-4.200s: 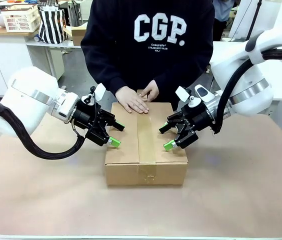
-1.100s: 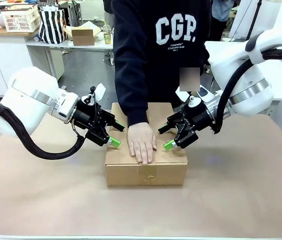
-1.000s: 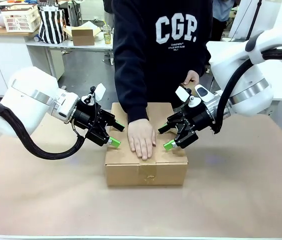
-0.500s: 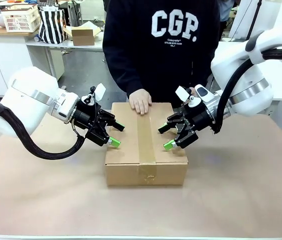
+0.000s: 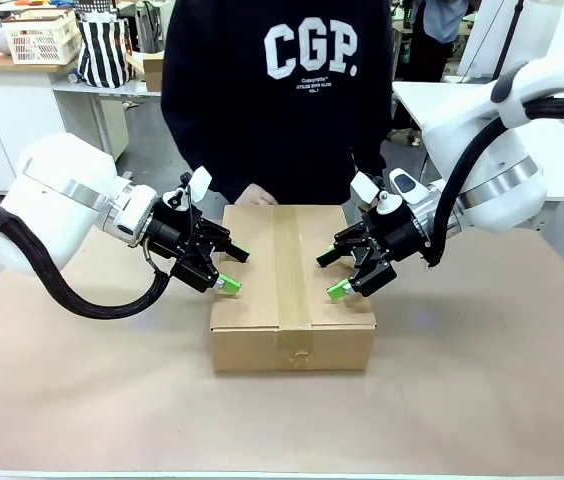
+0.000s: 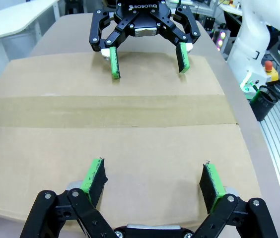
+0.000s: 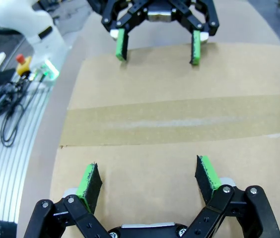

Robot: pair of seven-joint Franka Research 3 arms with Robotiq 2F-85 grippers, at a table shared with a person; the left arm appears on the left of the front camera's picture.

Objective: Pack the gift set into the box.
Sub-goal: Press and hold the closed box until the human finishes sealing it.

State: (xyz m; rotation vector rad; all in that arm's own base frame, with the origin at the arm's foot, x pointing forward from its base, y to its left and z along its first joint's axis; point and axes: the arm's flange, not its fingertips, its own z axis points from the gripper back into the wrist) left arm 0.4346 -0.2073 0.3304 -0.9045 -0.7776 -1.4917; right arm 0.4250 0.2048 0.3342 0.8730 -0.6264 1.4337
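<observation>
The box (image 5: 292,290) sits shut at the table's middle, with a strip of tape (image 5: 291,262) running down its top seam. My left gripper (image 5: 232,270) hovers open over the box's left edge, with nothing between its green pads. My right gripper (image 5: 330,275) hovers open over the right edge, also empty. In the left wrist view my left gripper (image 6: 153,178) stands just above the box top (image 6: 130,144), facing the right gripper (image 6: 147,59). The right wrist view mirrors this, with my right gripper (image 7: 147,181) over the box top (image 7: 179,148) and the left gripper (image 7: 157,47) opposite. The gift set is hidden.
A person in a dark sweatshirt (image 5: 282,90) stands at the far side, one hand (image 5: 257,194) at the box's far edge. Brown paper covers the table (image 5: 462,380). A small carton (image 5: 152,65) and a basket (image 5: 42,35) sit on a counter behind.
The person's hand slid along the tape towards me, then drew back off the box top to its far edge. The person shifted left. Both grippers stayed where they were.
</observation>
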